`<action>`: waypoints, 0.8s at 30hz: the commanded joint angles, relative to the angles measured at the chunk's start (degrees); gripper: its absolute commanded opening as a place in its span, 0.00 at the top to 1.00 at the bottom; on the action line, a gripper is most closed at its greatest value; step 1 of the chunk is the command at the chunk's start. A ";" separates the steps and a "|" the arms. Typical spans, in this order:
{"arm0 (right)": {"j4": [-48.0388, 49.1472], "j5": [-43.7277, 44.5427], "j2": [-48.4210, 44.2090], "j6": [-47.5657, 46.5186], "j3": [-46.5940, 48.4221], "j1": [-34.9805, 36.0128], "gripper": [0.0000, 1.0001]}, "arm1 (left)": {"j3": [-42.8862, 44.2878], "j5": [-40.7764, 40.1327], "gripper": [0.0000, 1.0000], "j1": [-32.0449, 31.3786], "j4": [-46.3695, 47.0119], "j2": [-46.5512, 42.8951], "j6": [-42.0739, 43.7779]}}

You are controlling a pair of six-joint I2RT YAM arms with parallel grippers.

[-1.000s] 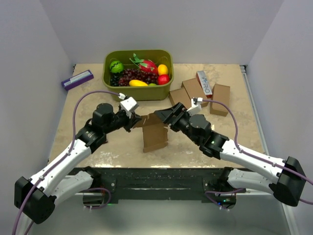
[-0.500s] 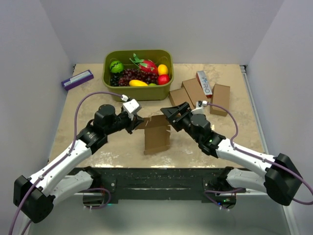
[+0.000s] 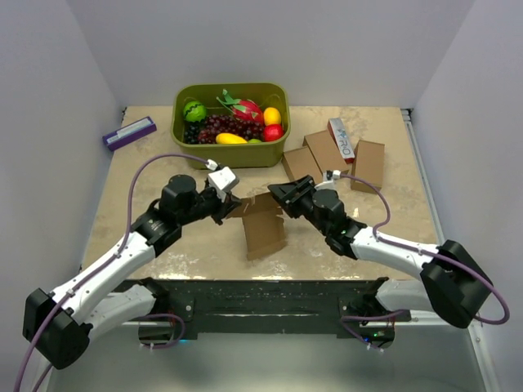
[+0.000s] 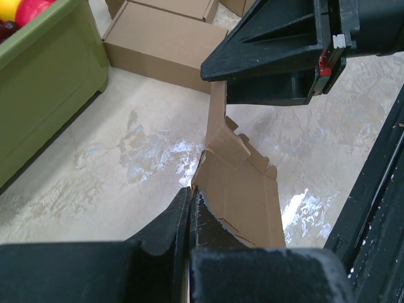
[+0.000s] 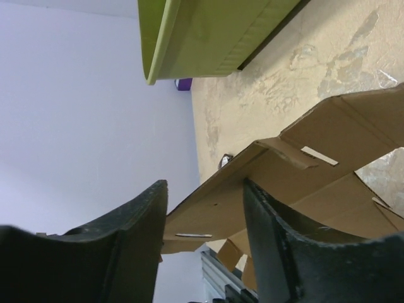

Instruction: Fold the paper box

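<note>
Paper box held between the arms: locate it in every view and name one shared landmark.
Top external: paper box at centre, nearer than the green bin.
Left wrist: paper box lower centre, pinched by the left fingers.
Right wrist: paper box crossing centre to right, between the right fingers.
Shared landmark: green bin.

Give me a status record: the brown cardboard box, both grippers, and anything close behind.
box: plain brown cardboard carton, partly formed, flaps loose, between the two arms
left gripper: shut on the carton's edge
right gripper: open, fingers either side of a carton panel
behind: green plastic bin, apart from the carton
</note>
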 commanded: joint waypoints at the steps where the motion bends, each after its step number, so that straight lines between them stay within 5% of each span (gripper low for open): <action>1: 5.45 -0.46 1.66 0.88 -0.92 0.04 0.54 | -0.58 -0.48 1.00 -0.65 2.04 0.52 0.79; 11: 10.46 -0.46 7.46 1.32 -1.98 -0.04 0.88 | 0.38 -2.94 1.00 -0.83 0.81 4.56 -0.62; 14: 12.04 -0.28 9.39 0.35 -1.89 -0.04 0.96 | 0.65 -2.33 0.82 -0.92 0.37 5.53 -0.97; 15: 12.39 -0.28 10.35 0.09 -1.89 -0.04 0.98 | 0.73 -2.24 0.66 -0.92 0.46 5.70 -0.88; 18: 13.54 0.94 11.50 -1.31 -1.98 0.04 1.00 | 1.00 -1.71 0.38 -0.83 0.19 5.71 -0.79; 24: 18.10 3.23 14.05 -6.41 -3.12 0.57 1.00 | 1.52 -5.57 0.19 -0.74 -0.34 3.51 -5.67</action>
